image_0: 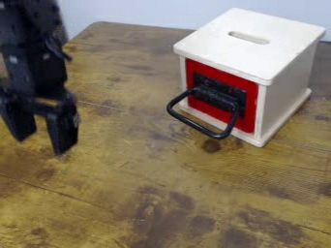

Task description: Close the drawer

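The drawer (223, 93) has a red front with a dark centre panel, set in a cream wooden cube box (253, 44) with a slot in its top, at the upper right. Its large black loop handle (196, 120) hangs forward and down toward the table. The drawer front looks close to flush with the box. My gripper (39, 131) is black, at the far left, well apart from the drawer. Its two fingers (61, 134) point down with a gap between them and hold nothing.
The worn brown wooden table (168, 194) fills the view. Its far edge meets a pale wall at the top left. The arm's dark body rises above the gripper at the left edge.
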`<action>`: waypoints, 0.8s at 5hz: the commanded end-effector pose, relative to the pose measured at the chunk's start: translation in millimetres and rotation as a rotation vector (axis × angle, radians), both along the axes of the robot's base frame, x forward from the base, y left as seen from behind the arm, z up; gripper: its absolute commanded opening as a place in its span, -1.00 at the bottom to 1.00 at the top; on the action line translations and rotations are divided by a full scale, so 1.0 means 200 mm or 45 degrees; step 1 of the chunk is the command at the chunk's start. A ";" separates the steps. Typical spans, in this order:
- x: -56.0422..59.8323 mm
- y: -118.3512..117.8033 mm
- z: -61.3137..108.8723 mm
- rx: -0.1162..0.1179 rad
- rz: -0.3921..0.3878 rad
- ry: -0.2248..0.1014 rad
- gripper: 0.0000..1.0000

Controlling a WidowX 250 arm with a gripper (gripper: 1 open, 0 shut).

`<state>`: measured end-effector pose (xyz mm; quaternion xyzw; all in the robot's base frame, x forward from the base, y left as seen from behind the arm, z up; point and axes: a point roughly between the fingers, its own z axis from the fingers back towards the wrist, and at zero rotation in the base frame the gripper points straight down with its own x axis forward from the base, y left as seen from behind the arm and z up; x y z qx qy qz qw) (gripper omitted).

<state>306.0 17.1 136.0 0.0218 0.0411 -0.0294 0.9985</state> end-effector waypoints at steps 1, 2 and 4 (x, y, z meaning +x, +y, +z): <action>-0.01 -0.14 0.13 0.026 -0.001 -0.100 1.00; -0.01 -0.18 0.09 0.013 0.064 -0.110 1.00; -0.02 -0.08 0.05 0.008 0.179 -0.153 1.00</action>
